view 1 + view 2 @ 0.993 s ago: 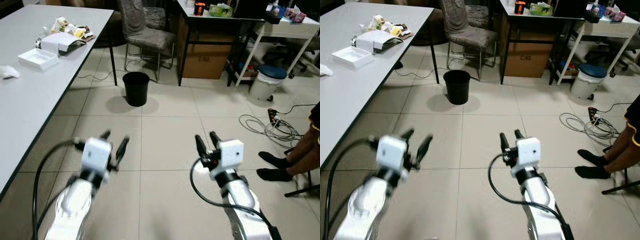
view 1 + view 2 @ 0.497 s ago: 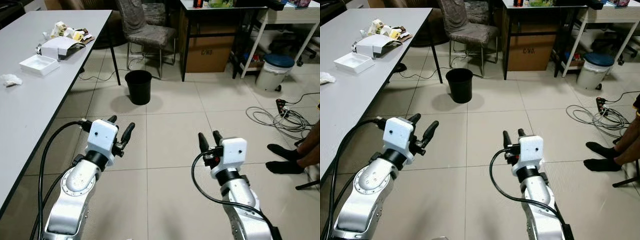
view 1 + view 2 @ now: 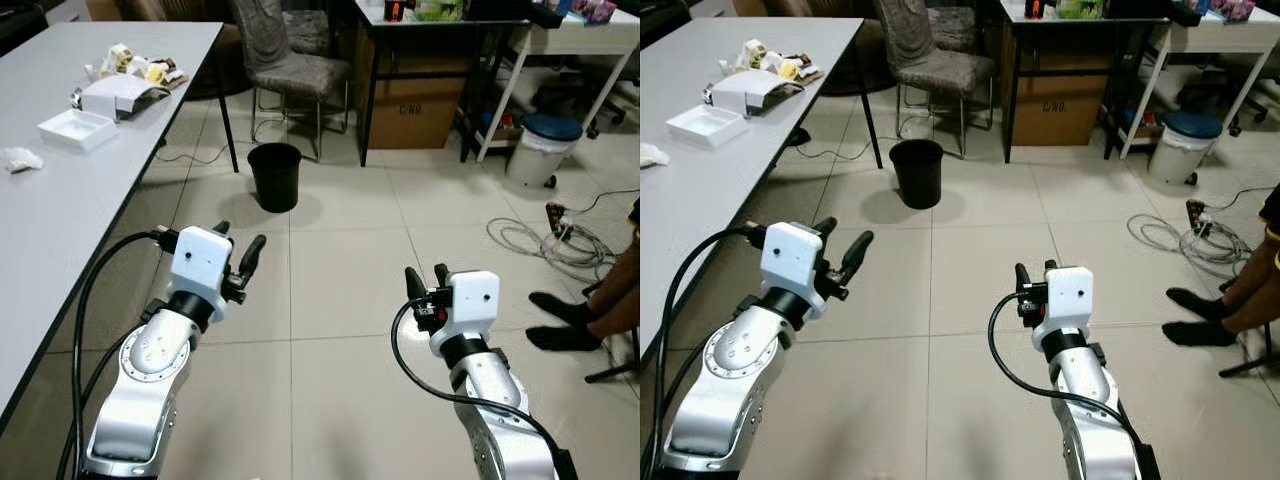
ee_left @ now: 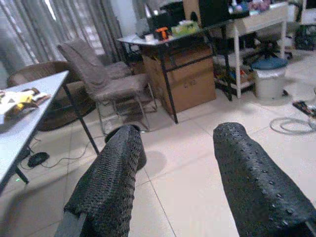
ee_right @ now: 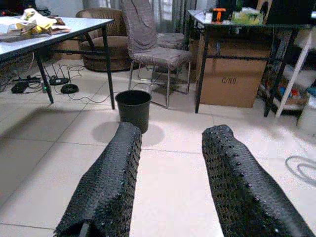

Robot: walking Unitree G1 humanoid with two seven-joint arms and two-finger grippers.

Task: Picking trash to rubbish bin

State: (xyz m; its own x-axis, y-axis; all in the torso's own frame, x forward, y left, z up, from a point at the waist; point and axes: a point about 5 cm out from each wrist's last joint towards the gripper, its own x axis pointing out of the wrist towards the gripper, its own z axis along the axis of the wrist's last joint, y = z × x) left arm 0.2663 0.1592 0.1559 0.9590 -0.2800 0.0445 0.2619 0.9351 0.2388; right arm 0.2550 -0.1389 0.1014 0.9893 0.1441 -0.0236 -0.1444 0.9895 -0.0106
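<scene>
Left gripper (image 3: 238,254): raised over bare floor tiles beside the table edge; you can see its two black fingers (image 4: 109,185) spread apart, nothing between them.
Right gripper (image 3: 427,282): held forward over the tiles, near the person's feet; fingers (image 5: 112,182) apart, holding nothing.
Rubbish bin (image 3: 274,176): small black bin standing upright on the floor ahead of you, between the table leg and the grey chair (image 3: 284,62).
Trash: crumpled wrappers (image 3: 135,67) piled at the far end of the grey table (image 3: 60,215), touching an open white box (image 3: 118,94); a shallow white tray (image 3: 75,128) just beside; a small crumpled white piece (image 3: 19,158) nearer you.
Surroundings: cardboard box (image 3: 419,100) under the black desk; white lidded bin (image 3: 541,149) to your right; coiled cable (image 3: 547,239) on the floor.
Person: socked feet (image 3: 558,322) at the right edge.
</scene>
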